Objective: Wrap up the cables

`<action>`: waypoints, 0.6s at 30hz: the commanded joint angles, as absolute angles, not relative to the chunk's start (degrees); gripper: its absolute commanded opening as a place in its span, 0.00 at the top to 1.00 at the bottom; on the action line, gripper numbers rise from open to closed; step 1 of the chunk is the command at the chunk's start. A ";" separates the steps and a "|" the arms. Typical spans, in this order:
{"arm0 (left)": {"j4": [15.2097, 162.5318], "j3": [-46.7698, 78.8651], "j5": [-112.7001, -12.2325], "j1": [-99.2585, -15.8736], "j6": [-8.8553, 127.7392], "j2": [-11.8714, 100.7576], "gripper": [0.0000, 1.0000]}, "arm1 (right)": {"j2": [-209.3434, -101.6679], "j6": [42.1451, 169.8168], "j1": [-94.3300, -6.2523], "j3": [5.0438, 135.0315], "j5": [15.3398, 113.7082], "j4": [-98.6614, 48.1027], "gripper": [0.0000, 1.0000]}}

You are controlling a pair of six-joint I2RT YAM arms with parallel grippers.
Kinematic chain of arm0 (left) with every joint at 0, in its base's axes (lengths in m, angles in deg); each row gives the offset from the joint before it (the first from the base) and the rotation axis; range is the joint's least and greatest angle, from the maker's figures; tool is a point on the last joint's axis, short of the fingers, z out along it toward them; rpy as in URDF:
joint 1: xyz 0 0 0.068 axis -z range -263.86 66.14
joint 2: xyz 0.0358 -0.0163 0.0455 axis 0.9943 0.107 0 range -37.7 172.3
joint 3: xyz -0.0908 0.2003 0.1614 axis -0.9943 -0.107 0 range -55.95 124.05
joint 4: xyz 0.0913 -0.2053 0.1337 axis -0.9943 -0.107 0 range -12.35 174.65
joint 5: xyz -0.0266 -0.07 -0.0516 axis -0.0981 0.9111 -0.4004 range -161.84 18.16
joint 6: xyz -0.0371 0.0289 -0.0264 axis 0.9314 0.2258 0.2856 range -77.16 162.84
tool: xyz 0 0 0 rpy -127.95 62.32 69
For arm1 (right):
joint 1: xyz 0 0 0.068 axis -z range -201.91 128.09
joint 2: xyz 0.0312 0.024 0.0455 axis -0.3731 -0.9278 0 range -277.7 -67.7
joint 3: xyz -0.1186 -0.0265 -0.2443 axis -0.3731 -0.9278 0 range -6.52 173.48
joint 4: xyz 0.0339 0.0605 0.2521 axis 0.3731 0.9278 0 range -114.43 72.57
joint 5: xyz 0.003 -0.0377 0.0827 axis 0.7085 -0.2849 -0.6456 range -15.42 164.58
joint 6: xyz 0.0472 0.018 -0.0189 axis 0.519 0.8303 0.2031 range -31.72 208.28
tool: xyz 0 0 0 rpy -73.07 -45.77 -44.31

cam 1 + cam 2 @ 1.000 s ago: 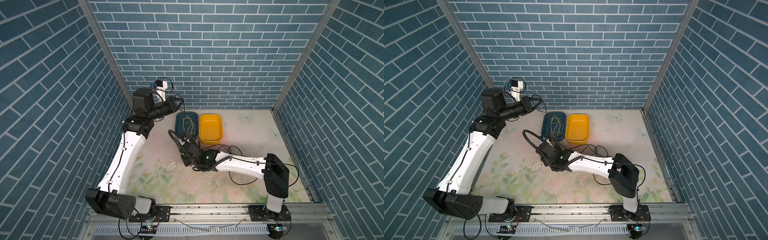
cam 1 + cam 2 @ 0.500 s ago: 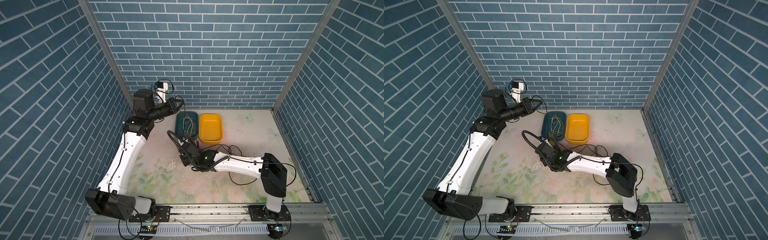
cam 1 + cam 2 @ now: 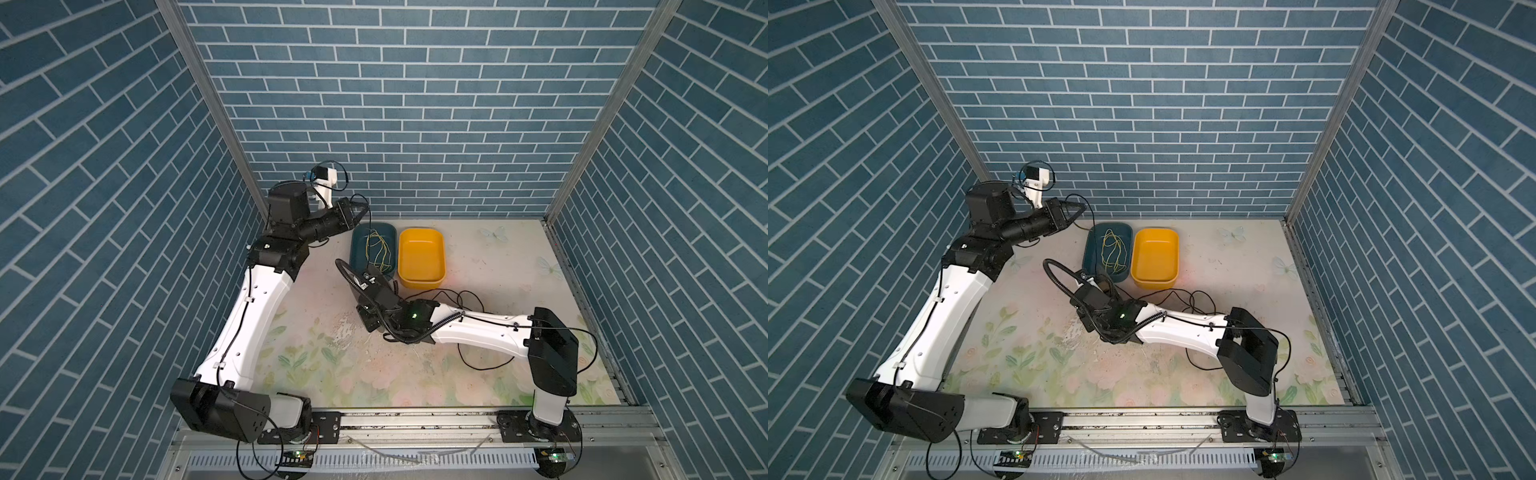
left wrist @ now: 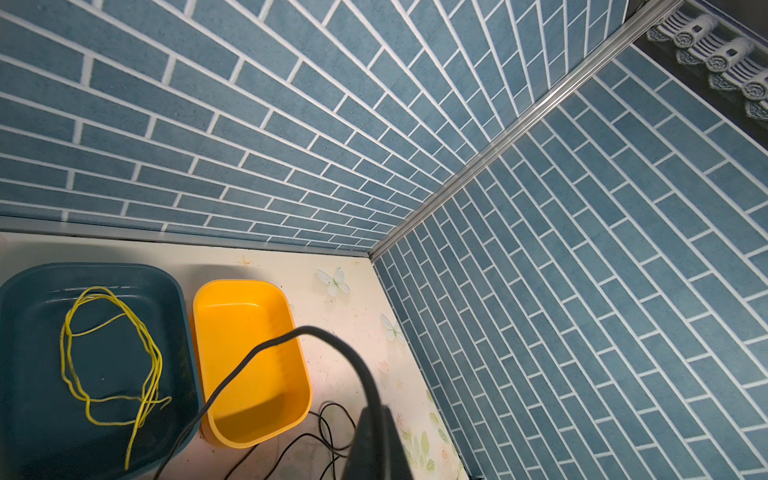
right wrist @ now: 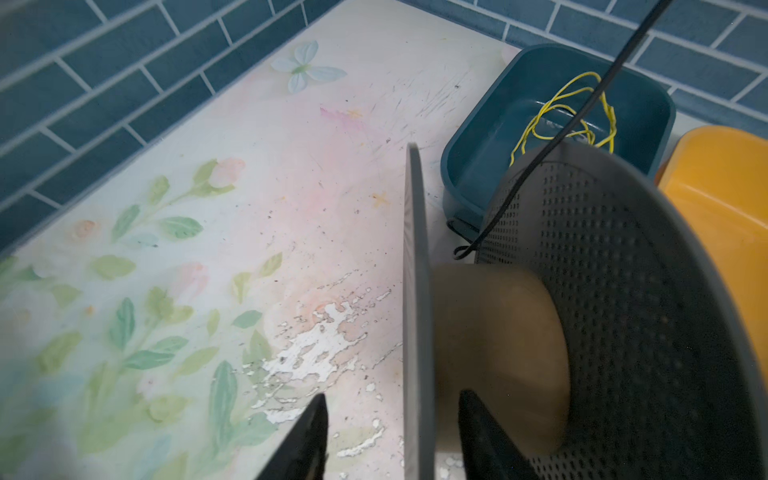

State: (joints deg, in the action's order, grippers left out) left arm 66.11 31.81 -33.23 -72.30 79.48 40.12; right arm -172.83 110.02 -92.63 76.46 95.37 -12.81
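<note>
The cables are one thin black cord (image 4: pixel 257 353). My left gripper (image 3: pixel 359 208) (image 3: pixel 1077 208) is raised at the back left and shut on it. From the shut fingers (image 4: pixel 374 449) the cord arcs down toward the table. In the right wrist view the cord (image 5: pixel 582 112) drops onto a spool (image 5: pixel 498 332) with a tan core and grey flanges. Slack loops of the cord (image 3: pixel 457 297) (image 3: pixel 1187 297) lie behind my right arm (image 3: pixel 478 328). My right gripper (image 5: pixel 394 395) is open, one finger on each side of the spool's thin flange (image 5: pixel 415 270), without touching it.
A dark blue bin (image 3: pixel 358 266) holding a thin yellow-green wire (image 3: pixel 376 249) stands at the back beside a yellow bin (image 3: pixel 419 257). The spool is just in front of the blue bin (image 5: pixel 469 166). Blue brick walls close in three sides.
My right gripper has opened from shut, and the right arm has shifted slightly. The left arm has stayed where it was, still gripping the cord.
</note>
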 commanded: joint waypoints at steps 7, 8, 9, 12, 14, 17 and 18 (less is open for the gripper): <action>67.95 32.12 -30.00 -72.13 78.89 39.17 1.00 | -164.74 105.07 -93.32 74.04 95.50 -14.04 0.25; 67.99 32.04 -30.00 -72.15 78.90 39.03 1.00 | -164.57 105.07 -93.28 74.02 95.43 -13.83 0.25; 68.03 32.03 -29.93 -72.12 78.86 39.05 1.00 | -164.42 105.15 -93.35 73.84 95.28 -13.66 0.25; 68.12 31.69 -29.93 -72.14 78.87 38.95 1.00 | -163.57 105.84 -93.33 72.95 94.55 -13.20 0.27; 68.18 31.43 -29.94 -72.16 78.87 39.03 1.00 | -162.87 106.38 -93.30 72.00 93.52 -13.05 0.28; 68.17 31.38 -29.87 -72.17 78.87 39.03 1.00 | -162.13 107.32 -93.67 70.88 92.33 -12.17 0.34; 68.21 31.46 -29.83 -72.10 78.84 39.02 1.00 | -162.03 107.60 -93.70 70.49 92.16 -11.52 0.38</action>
State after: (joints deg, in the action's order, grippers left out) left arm 66.54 31.79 -30.58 -72.30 79.48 40.08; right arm -164.15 107.59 -93.13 72.60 93.54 -12.79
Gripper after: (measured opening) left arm 0.048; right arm 0.642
